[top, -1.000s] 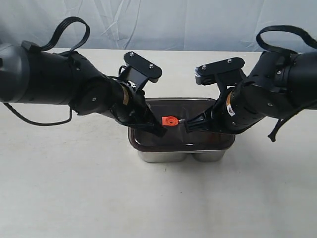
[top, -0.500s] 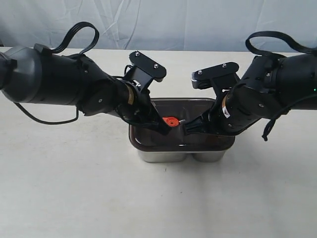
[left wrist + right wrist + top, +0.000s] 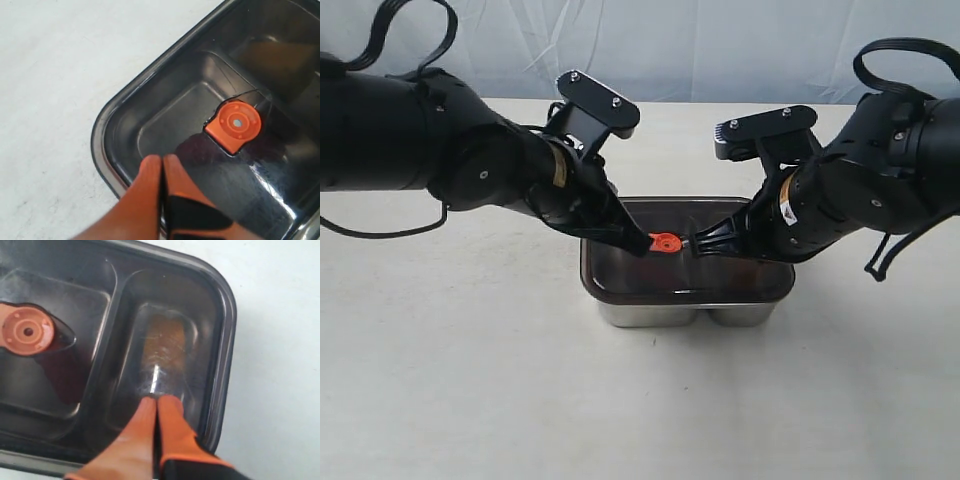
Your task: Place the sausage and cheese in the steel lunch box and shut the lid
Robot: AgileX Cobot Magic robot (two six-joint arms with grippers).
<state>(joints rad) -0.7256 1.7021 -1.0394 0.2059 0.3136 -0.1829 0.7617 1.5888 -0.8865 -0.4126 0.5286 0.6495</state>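
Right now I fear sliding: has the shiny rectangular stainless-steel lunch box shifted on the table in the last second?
No. The shiny steel lunch box sits at the same spot, judged against the far edge of the pale table.

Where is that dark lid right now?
In the exterior view's middle, the lid sits on the steel lunch box, beneath the left gripper and right gripper.

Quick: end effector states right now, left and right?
Left end effector: closed, holding nothing, tip over the dark translucent black-rimmed lid.
Right end effector: closed, holding nothing, over the same lid.
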